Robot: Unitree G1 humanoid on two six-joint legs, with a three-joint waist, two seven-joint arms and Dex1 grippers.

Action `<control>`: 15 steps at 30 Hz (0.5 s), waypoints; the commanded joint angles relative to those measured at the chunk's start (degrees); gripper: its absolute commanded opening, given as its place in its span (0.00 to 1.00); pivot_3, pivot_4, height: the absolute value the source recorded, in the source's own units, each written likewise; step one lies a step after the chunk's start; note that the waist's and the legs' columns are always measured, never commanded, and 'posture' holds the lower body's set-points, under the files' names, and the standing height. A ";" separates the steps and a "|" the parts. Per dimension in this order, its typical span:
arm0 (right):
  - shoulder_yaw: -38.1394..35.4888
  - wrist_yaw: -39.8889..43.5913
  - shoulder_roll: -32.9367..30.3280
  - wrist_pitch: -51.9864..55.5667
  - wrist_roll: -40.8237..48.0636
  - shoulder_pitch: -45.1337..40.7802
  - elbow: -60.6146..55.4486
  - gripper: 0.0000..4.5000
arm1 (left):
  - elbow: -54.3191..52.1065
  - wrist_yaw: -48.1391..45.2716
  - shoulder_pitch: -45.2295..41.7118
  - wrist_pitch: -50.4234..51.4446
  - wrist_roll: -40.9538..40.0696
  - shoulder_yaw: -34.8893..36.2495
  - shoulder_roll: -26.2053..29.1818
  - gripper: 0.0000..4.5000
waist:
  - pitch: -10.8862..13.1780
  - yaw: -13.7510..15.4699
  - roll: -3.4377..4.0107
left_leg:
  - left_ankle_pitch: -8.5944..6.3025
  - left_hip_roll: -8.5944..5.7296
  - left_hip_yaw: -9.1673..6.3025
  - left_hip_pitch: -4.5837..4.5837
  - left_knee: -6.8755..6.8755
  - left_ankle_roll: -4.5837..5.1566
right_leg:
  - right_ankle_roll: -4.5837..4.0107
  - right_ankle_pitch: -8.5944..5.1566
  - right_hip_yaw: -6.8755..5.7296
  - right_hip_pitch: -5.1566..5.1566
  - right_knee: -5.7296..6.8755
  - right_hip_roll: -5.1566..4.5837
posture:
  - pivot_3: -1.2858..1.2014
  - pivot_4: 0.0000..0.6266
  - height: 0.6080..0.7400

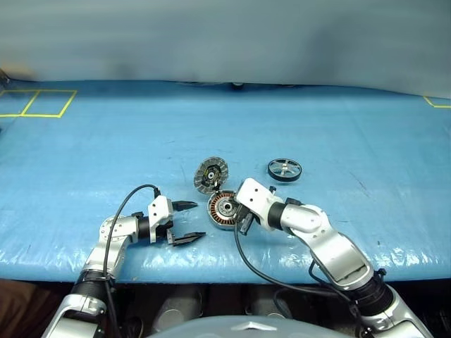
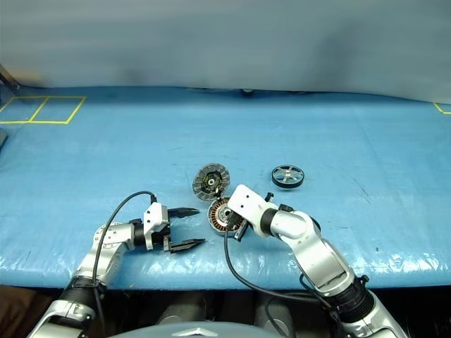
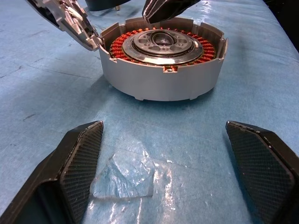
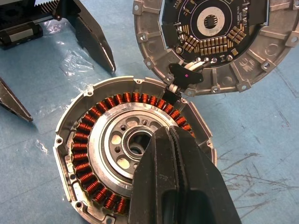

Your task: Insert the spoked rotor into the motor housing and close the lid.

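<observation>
the spoked rotor lies flat on the blue table, off to the right of the open motor housing. the right gripper is pinched shut over the housing and is nearer. the left gripper is wide open.

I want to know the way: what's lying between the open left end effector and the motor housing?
Just blue table cover with a clear plastic scrap, seen in the left wrist view.
</observation>
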 commanded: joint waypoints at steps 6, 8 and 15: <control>0.67 -0.45 1.73 -0.54 0.42 1.36 1.63 0.00 | 0.56 0.15 0.34 0.33 0.24 -0.88 -0.26 1.00 | 0.00 -0.03 0.01 | 0.00 0.00 0.01 0.01 0.01 0.00 | 0.01 0.00 0.01 0.00 0.00 0.00 | 0.52 0.24 1.00; 0.65 -0.45 1.67 -0.66 0.43 1.63 1.90 0.00 | 0.40 0.19 0.44 0.41 0.23 -0.89 -0.24 1.00 | -0.01 -0.03 0.01 | 0.00 0.00 0.00 0.03 0.01 0.00 | 0.01 0.00 0.00 0.03 0.00 0.00 | 0.52 0.24 1.00; -0.80 -0.52 1.23 0.29 0.71 0.66 -2.49 0.00 | 0.37 0.04 0.50 0.52 0.24 -1.01 -0.20 1.00 | -0.01 -0.03 0.01 | 0.00 0.00 0.00 0.03 0.00 0.00 | 0.01 0.00 0.01 0.02 0.00 0.01 | 0.52 0.24 1.00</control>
